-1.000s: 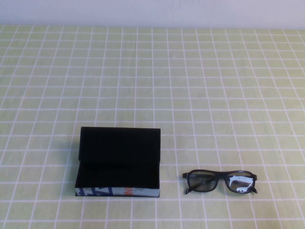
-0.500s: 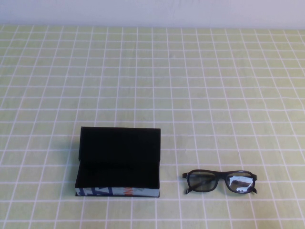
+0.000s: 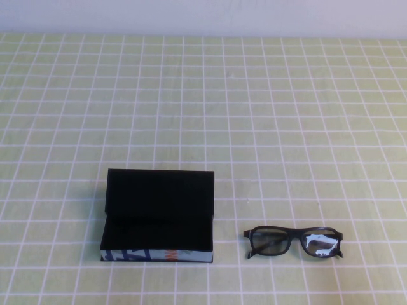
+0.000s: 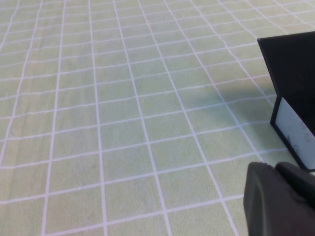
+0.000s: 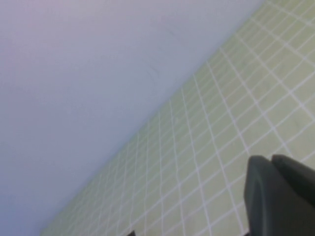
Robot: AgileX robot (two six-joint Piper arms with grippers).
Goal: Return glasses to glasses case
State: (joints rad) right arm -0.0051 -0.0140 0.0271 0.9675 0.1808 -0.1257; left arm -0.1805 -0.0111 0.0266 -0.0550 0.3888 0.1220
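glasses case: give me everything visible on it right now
The glasses case is a rectangular black box with a matte black lining. Its hinged lid stands open, raised at the far side; the interior looks empty. The near front side carries a blue, white and orange-red print. It sits flat on the green checked tablecloth, left of the glasses, not touching them. No gripper touches it.

Left pincer (image 4: 283,196) low over table; right pincer (image 5: 280,194) closed, empty.

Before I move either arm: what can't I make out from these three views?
- Both arms: outside the high view.
- Left gripper: cut by the left wrist picture's edge, jaws unreadable.
- Right gripper: shut, edge-cropped likewise.
- Glasses: high view only.
- Glasses case: mostly cropped in left wrist view.
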